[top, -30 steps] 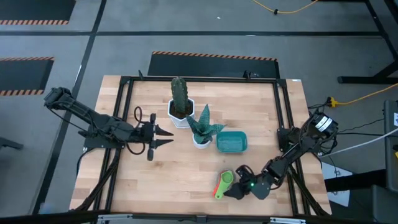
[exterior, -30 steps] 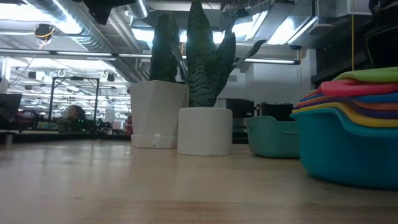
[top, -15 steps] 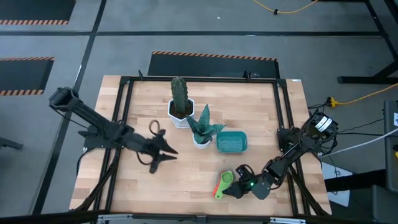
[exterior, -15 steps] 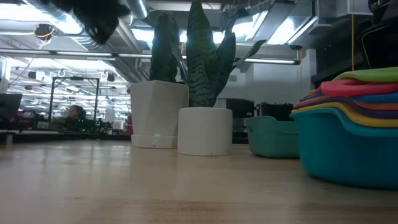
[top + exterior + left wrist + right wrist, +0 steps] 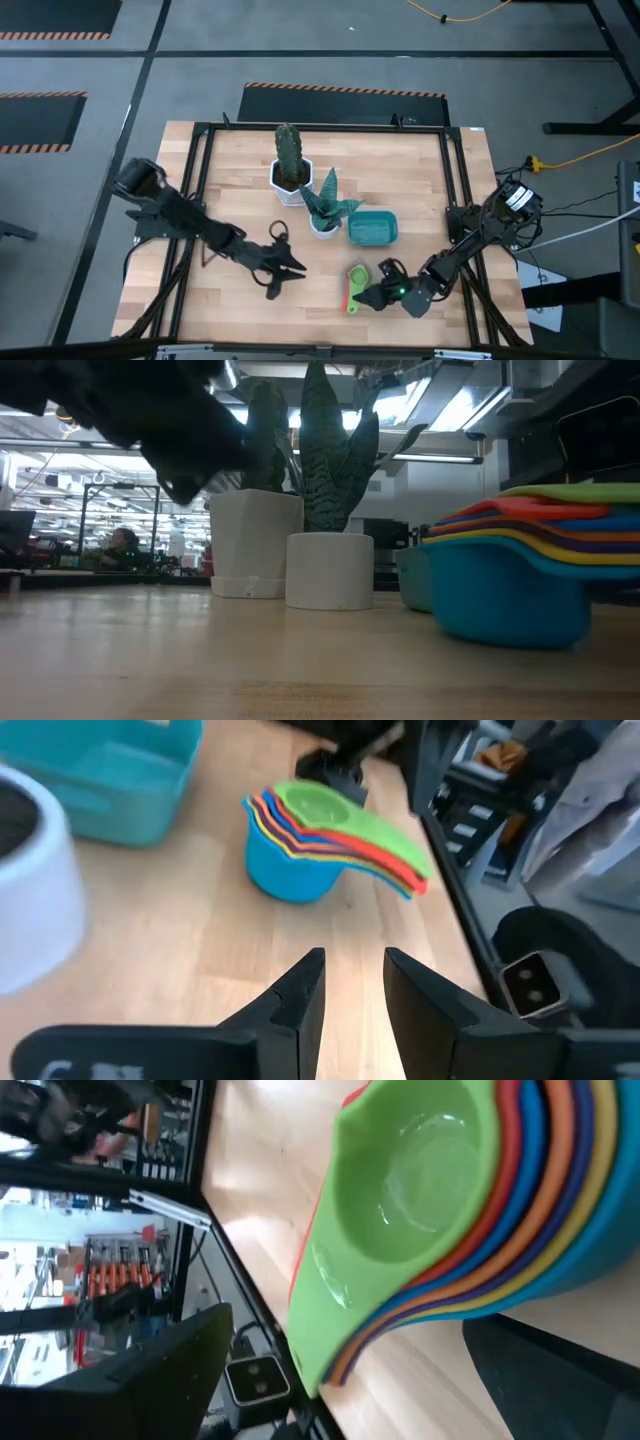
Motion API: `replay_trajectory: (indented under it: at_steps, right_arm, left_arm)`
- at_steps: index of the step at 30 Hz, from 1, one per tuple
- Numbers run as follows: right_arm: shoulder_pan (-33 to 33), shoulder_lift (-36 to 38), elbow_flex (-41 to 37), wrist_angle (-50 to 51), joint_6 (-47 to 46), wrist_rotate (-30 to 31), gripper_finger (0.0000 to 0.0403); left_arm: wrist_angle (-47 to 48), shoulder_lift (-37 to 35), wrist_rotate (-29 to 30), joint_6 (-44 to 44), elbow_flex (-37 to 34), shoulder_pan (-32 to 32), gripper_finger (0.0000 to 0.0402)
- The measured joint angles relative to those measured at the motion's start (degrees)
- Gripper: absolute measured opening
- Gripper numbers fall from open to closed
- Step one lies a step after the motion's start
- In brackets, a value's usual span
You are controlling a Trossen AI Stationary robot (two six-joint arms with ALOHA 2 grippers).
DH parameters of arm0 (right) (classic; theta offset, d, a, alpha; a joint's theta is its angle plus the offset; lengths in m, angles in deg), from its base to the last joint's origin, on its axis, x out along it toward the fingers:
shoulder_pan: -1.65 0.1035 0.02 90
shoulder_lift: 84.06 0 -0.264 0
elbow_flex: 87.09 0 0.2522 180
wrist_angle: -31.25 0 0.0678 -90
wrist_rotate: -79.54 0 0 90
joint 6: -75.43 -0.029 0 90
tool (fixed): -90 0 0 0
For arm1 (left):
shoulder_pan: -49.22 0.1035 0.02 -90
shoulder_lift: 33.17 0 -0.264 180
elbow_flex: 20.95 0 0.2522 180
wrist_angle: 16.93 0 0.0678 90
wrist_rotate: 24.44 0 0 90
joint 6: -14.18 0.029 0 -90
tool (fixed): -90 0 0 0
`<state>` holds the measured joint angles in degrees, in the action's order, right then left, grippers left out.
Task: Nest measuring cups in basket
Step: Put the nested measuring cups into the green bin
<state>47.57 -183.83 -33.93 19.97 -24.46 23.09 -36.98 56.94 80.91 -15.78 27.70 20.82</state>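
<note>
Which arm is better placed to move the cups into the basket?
Probably the right. Its gripper is already at the stacked cups, just in front of the basket. The left gripper is only partly open and nearby, but apart from the cups.

Two dark jointed arms, black cabling.

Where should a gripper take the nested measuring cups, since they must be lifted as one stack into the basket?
Probably by the fanned flat handles, pinched top and bottom from the handle end. The measuring cups sit upright and nested, so the round bowls offer little purchase, while the handles stick out to one side above the table.
</note>
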Motion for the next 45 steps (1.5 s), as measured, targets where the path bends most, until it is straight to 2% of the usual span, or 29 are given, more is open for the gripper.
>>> replay_trajectory:
  at_steps: [10,23,32,37,45]
  right_arm:
    - [-1.9,0.0,0.0,0.0,-0.2,0.0,0.0398]
    - [-2.3,0.0,0.0,-0.5,-0.4,-0.6,0.0398]
    - [-2.4,0.0,0.0,-1.3,-0.6,-1.8,0.0398]
    - [-2.5,0.0,0.0,-1.8,-0.8,-5.1,0.0398]
    - [-2.7,0.0,0.0,-1.7,-0.7,-4.7,0.0398]
  left_arm:
    - [0.7,16.0,-2.6,0.4,13.4,1.3,0.0097]
    - [4.0,28.8,-14.1,0.2,27.9,6.0,0.0097]
    - [5.3,30.7,-15.0,0.3,31.8,6.9,0.0097]
    - [5.0,30.7,-12.0,0.4,32.8,6.9,0.0097]
    - [5.0,30.7,-9.9,0.4,32.8,6.9,0.0097]
